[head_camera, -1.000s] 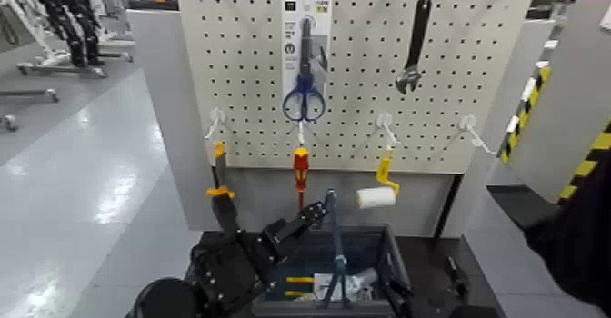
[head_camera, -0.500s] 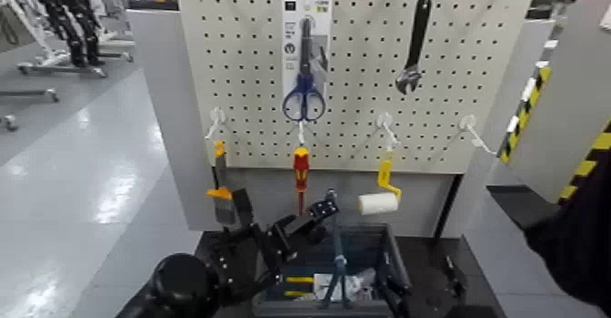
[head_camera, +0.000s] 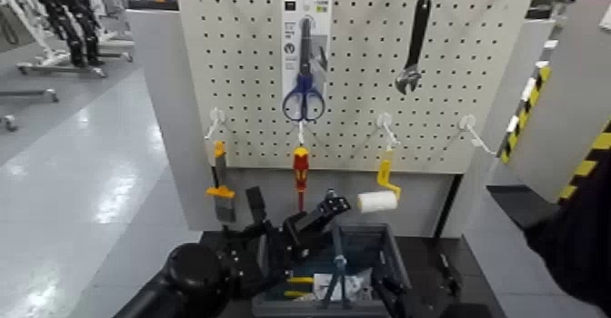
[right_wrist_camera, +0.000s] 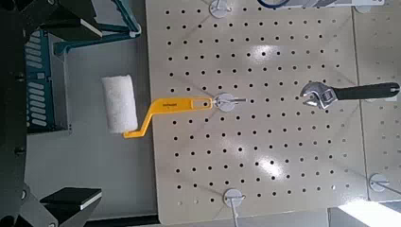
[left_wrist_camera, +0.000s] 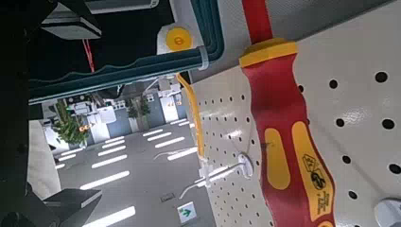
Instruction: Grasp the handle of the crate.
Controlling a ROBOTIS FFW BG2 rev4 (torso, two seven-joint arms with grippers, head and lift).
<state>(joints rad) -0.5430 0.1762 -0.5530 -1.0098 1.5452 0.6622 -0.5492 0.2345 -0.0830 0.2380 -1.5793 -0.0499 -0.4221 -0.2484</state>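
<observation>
Left pincer (head_camera: 333, 203) of mine reaches up and forward from the lower left, its black tip beside the top of the raised handle (head_camera: 338, 242), just under the red-and-yellow screwdriver (head_camera: 300, 172); I cannot tell whether its fingers are spread or closed, or whether they touch the bar. That slim blue-grey bar stands upright over the middle of the crate (head_camera: 386, 249), which sits low against the foot of the white pegboard (head_camera: 364, 67), with small yellow-handled items lying inside it. My left wrist view shows the screwdriver close up against the perforated board, with a curved teal-grey bar and a yellow cap next to its shaft. My right arm waits low at the lower right, its pincer at the crate's right edge in my head view; its wrist camera looks at the board, where the paint roller (right_wrist_camera: 121, 104) with its yellow grip hangs from a hook and the adjustable wrench (right_wrist_camera: 350, 93) hangs farther along. Blue scissors (head_camera: 304, 67) in a package hang at the board's upper middle.
</observation>
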